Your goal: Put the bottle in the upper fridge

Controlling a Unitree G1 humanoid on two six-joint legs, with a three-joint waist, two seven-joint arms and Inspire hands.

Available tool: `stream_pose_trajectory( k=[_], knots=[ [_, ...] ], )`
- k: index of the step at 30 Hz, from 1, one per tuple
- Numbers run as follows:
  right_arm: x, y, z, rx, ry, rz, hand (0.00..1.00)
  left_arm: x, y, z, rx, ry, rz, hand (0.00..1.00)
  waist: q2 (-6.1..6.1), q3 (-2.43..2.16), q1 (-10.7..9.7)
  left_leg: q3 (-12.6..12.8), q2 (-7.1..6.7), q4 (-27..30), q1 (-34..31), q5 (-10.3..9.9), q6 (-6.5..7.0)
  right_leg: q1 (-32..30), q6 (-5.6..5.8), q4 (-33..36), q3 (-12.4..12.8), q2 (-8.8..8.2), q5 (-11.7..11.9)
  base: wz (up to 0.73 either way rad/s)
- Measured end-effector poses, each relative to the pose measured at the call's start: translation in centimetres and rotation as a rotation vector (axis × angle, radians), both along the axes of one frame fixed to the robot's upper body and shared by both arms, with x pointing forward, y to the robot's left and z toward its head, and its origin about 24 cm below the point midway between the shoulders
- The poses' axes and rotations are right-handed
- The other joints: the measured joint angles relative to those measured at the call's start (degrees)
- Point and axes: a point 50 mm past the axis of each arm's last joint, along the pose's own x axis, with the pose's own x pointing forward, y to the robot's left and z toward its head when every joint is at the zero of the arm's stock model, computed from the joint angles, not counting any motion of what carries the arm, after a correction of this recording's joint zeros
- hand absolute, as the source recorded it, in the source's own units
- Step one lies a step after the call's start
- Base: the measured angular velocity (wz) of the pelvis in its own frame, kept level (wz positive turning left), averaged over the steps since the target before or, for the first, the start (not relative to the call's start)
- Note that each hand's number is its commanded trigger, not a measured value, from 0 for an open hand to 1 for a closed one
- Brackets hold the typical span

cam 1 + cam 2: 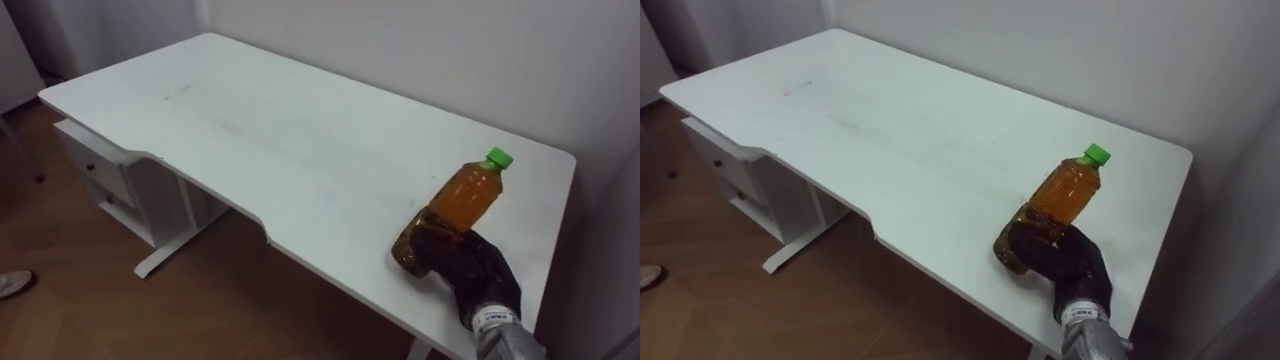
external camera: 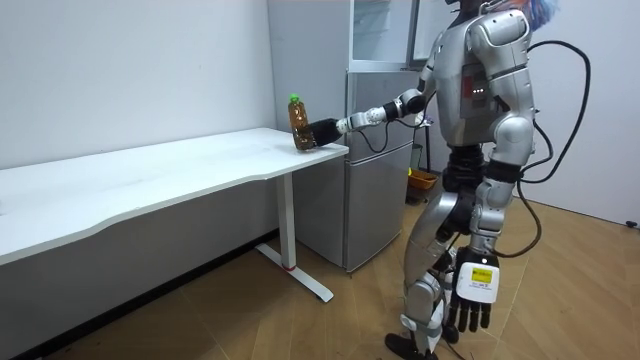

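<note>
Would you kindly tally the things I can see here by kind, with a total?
Clear plastic bottle of amber drink, green cap: 1
White rectangular table: 1
White drawer unit under the table: 1
Grey metal fridge: 1
Total: 4

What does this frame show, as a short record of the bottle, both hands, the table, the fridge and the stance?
bottle: amber liquid, green cap, at the table's end
right hand: curled round the bottle's lower part
left hand: hangs at the robot's side, fingers relaxed
table: white
fridge: grey, beside the table's end; bottle not yet inside
stance: standing by the fridge, right arm stretched to the table
</note>
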Motion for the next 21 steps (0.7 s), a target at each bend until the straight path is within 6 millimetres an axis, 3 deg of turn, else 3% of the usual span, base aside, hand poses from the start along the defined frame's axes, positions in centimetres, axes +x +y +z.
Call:
stream_pose_trajectory(
  k=[5,11,13,17,21],
  knots=[
    [0.0,-0.5,0.1,-0.011,-0.004,0.027,1.00,-0.6,0.2,0.0,0.001,0.008,0.014,0.00,0.57,-0.31,0.0,0.0,0.01,-0.1,-0.1,0.2,-0.04,-0.2,-0.02,0.1,0.1,-0.10,0.0,0.00],
    [-0.1,-0.2,-0.5,-0.024,0.035,0.064,1.00,-0.9,0.7,0.1,0.013,0.004,0.039,0.00,0.62,-0.40,-0.1,0.1,0.04,-0.5,2.1,0.2,-0.08,1.8,-0.04,-0.4,0.2,-0.04,-0.2,0.00],
    [-0.2,0.1,-0.6,-0.026,0.048,0.089,1.00,-0.9,0.7,0.1,0.013,0.004,0.040,0.00,0.41,-0.63,0.0,0.8,0.16,-0.9,2.6,0.2,-0.08,2.3,-0.03,-0.9,0.6,0.02,-0.2,-0.10],
    [-0.3,0.9,0.4,-0.085,0.010,0.160,1.00,-1.3,0.8,0.1,0.010,0.009,0.043,0.00,0.39,-0.79,-0.4,2.0,0.38,-1.6,4.1,0.2,-0.02,2.9,0.00,-1.0,1.7,-0.11,-0.2,-0.16],
    [-0.9,1.8,1.9,-0.194,-0.087,0.237,1.00,-2.6,1.2,0.2,0.027,0.038,0.050,0.00,-0.07,-1.52,-1.8,2.9,0.34,-3.3,7.8,0.2,0.07,6.0,0.33,-2.1,2.3,-0.07,-0.1,-0.07]
  ],
)
